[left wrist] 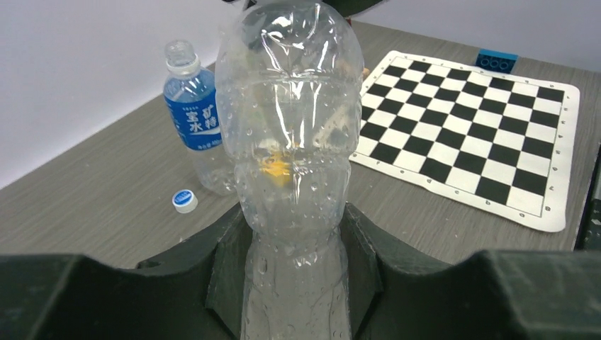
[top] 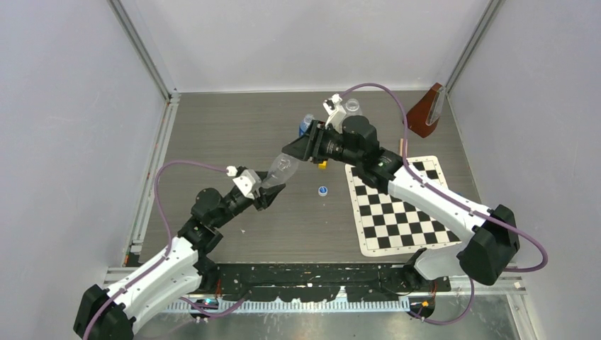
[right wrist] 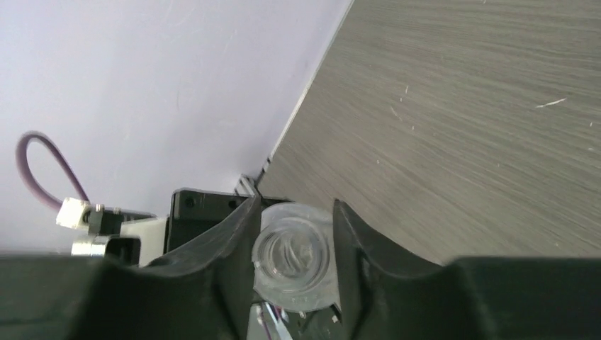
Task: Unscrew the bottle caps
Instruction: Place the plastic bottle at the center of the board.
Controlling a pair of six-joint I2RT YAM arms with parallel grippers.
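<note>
While the overhead view lays out the whole scene, the wrist views show the grips more closely. From above, the slim bottle (top: 279, 170) is held over the table (top: 234, 134) near frame centre. Its long axis runs diagonally from lower left to upper right, with the neck end pointing upper right into the right gripper (top: 298, 151).

The left gripper (top: 268, 187) has the other end. In the left wrist view its fingers press on both sides of the bottle's lower body, pinching it, and the bottle stretches straight up the frame.

The right wrist view looks end-on at the bottle's clear round top, low in the frame and closely flanked by both fingers. Whether they squeeze it or stand just off it I cannot tell, nor whether a cap sits there.

The left wrist view also shows the following:
- A blue-labelled bottle (left wrist: 195, 120) stands upright at upper left.
- A loose cap (left wrist: 184, 201), white and blue, lies just beside its base.
- A chessboard mat (left wrist: 482, 127) lies at right.
- A blue block (left wrist: 496, 60) sits beyond the mat.

Only the overhead view shows a third clear bottle (top: 353, 106), at the top behind the right arm.
</note>
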